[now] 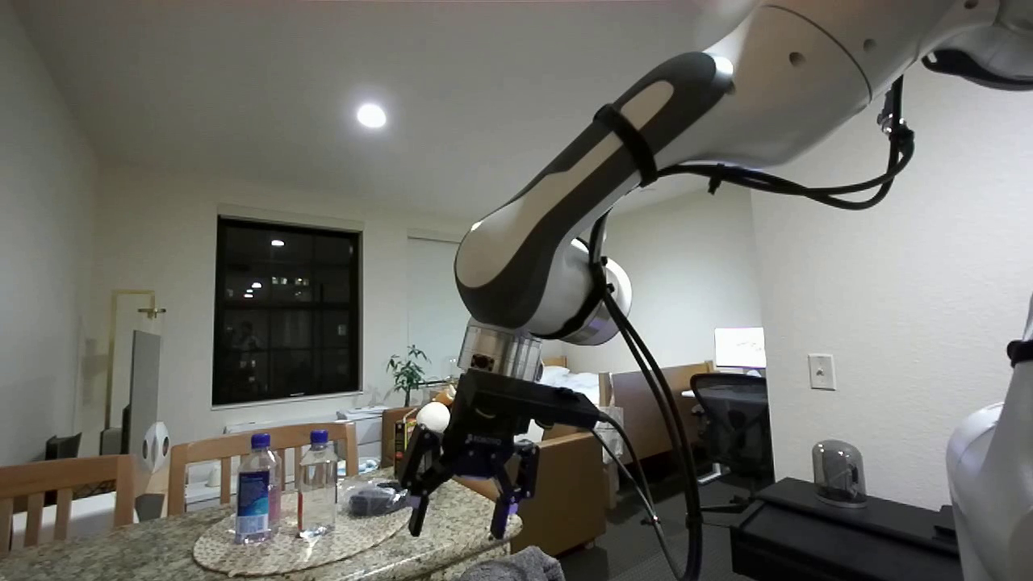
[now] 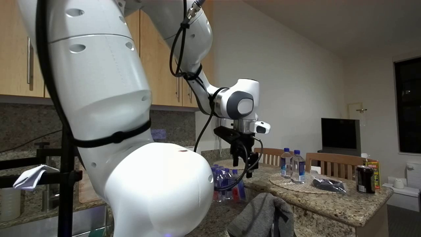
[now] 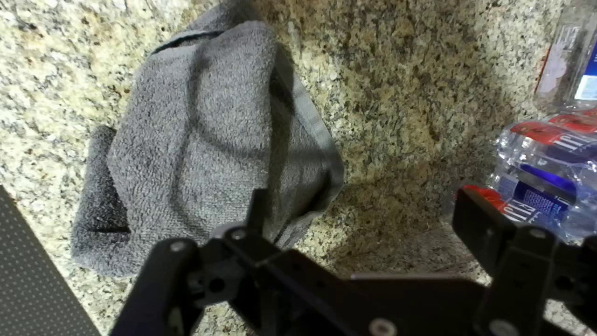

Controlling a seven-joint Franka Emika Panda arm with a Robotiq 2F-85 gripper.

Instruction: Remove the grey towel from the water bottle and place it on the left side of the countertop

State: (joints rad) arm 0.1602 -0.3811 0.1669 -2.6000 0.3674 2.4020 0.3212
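Towel [image 3: 210, 130]: cloth, matt, rough pile. Table [image 3: 396, 102]: stone in appearance, smooth. Upright bottles [image 2: 297, 169]: transparent plastic, glossy. Arm [image 2: 105, 72]: smooth shell, glossy. Jaws: predominantly matt; material not determinable. Chair [image 2: 338, 159]: smooth wood. Cupboard door [image 2: 14, 49]: smooth wood, low sheen. Door handle [image 2: 28, 61]: metal.

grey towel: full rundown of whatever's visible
The grey towel looks like terry cloth, with a smoother band along one edge. It sits bunched in a raised, folded heap on the speckled countertop. The open fingers aren't holding it; whether anything lies underneath is hidden.
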